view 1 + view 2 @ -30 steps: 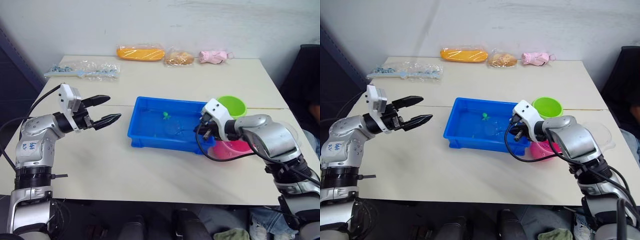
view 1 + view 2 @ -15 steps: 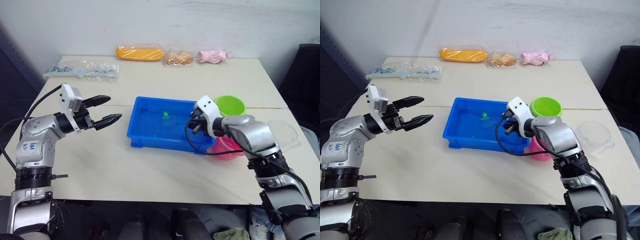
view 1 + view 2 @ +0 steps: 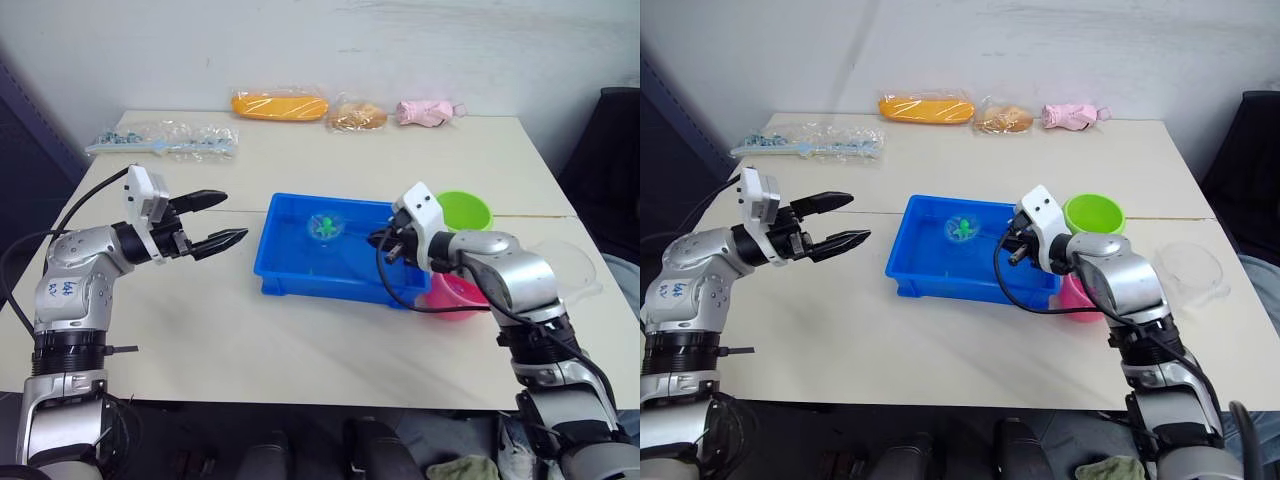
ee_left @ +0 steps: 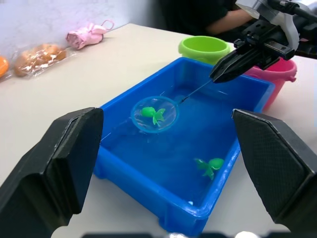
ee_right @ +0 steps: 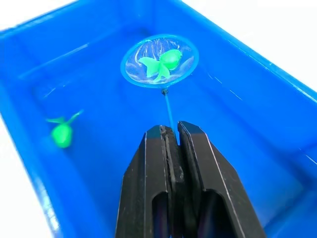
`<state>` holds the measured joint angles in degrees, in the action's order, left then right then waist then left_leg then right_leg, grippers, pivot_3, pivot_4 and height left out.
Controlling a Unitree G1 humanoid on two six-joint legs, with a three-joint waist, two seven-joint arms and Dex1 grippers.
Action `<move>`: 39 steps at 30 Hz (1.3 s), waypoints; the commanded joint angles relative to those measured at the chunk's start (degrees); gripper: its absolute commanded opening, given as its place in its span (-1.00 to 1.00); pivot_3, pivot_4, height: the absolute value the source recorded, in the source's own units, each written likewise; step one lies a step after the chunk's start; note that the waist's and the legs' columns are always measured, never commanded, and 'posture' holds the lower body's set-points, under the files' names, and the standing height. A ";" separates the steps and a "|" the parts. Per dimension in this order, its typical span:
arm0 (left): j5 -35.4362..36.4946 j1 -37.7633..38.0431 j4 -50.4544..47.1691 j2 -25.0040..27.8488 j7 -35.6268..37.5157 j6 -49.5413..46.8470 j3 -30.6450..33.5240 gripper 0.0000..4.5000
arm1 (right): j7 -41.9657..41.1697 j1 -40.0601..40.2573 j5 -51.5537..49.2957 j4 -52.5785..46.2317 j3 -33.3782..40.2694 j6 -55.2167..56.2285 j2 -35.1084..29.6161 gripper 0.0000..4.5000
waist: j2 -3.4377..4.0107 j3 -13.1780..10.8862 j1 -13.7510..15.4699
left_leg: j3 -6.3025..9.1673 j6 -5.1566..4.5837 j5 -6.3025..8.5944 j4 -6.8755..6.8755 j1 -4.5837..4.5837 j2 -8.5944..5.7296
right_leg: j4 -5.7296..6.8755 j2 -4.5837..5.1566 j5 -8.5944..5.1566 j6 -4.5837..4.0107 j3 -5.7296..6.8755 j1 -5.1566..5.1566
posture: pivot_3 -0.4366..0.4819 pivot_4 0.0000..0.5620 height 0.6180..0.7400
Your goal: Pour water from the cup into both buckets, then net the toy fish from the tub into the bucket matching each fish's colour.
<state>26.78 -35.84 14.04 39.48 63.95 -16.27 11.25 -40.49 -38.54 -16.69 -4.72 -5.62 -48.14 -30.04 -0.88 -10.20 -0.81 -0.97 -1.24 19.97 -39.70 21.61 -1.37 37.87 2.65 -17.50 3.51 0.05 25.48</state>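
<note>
The blue tub sits mid-table with water in it. My right gripper is shut on the thin handle of the net, over the tub's right part. The hoop hangs above the water with a green toy fish lying in it. A second green fish floats in the tub. The lime green bucket and the pink bucket stand just right of the tub, behind my right arm. The clear cup rests near the table's right edge. My left gripper is open, left of the tub, holding nothing.
Along the table's far edge lie an orange bag, a brown packet, a pink soft toy and a clear packet of blue items. A person in dark clothes is beyond the buckets.
The net hoop has come up out of the water toward the tub's far side with a green fish in it. My left arm has hardly moved.
</note>
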 commanded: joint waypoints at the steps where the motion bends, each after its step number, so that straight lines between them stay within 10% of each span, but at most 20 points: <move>1: -0.09 -4.13 2.09 1.99 4.20 0.34 -1.34 0.99 | -2.00 2.41 -4.02 -7.47 4.36 -1.95 -2.70 -1.00 | 0.00 0.00 0.16 | 0.01 0.00 0.00 0.00 0.00 0.00 | 0.00 0.00 0.00 0.00 0.00 0.00 | -0.05 -0.47 1.00; 27: -1.83 -25.79 22.86 -12.88 10.87 2.21 -7.00 0.99 | 0.85 21.75 -20.75 -26.36 39.86 -11.61 -21.31 -1.00 | -0.01 0.00 1.06 | 0.03 -0.02 0.00 0.00 0.02 -0.01 | -0.09 -0.05 0.01 0.02 -0.02 -0.03 | -0.05 -0.47 1.00; 39: -6.87 -28.81 30.03 -19.10 9.83 10.25 -9.19 0.99 | 5.63 30.36 -4.46 -16.96 35.50 5.37 -24.99 -1.00 | -0.01 0.00 1.79 | -0.17 -0.02 -0.01 0.02 -0.07 -0.02 | -0.07 -0.13 0.02 0.04 -0.19 -0.02 | -0.05 -0.47 1.00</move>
<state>20.62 -63.13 43.84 20.18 73.37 -7.83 1.84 -36.13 -8.28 -24.20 -21.57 30.22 -46.72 -53.52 -0.89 -10.20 0.98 -1.17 -1.26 19.96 -39.68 21.53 -1.38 37.79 2.52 -17.48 3.56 -0.16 25.47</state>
